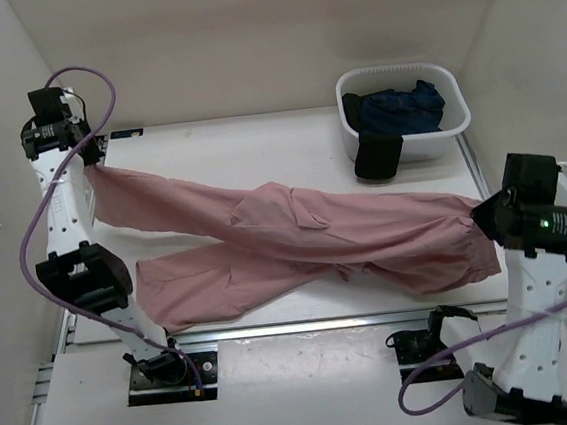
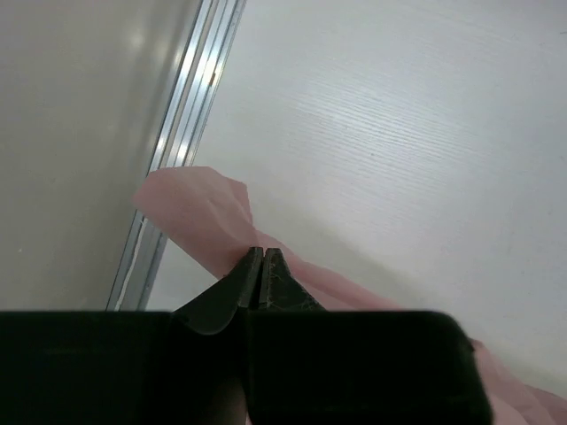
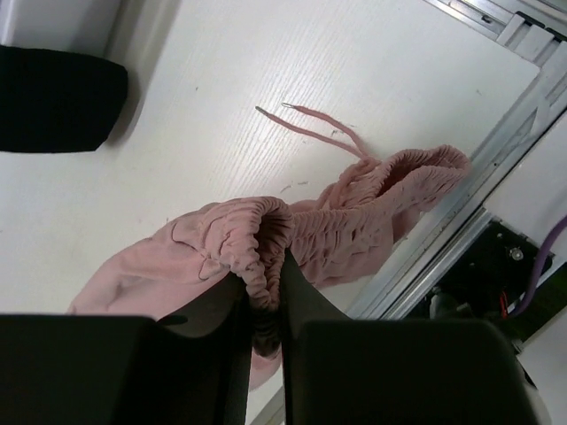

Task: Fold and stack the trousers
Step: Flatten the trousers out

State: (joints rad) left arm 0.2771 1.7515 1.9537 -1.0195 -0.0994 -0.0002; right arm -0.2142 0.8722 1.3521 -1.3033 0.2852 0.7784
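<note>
The dusty-pink trousers [image 1: 296, 236] are held stretched above the table, legs crossing near the middle. My left gripper [image 1: 85, 156] is at the far left, shut on the hem of one leg [image 2: 208, 217]. My right gripper [image 1: 485, 215] is at the right edge, shut on the gathered elastic waistband [image 3: 257, 235]. The thin pink drawstring [image 3: 310, 128] trails beyond the waist. The other leg ends loose at the front left [image 1: 156, 295].
A white tub [image 1: 455, 116] at the back right holds a dark navy garment [image 1: 404, 105], with a black garment [image 1: 376, 155] hanging over its front rim. Metal rails run along the left [image 2: 182, 133] and right [image 3: 496, 159] table edges.
</note>
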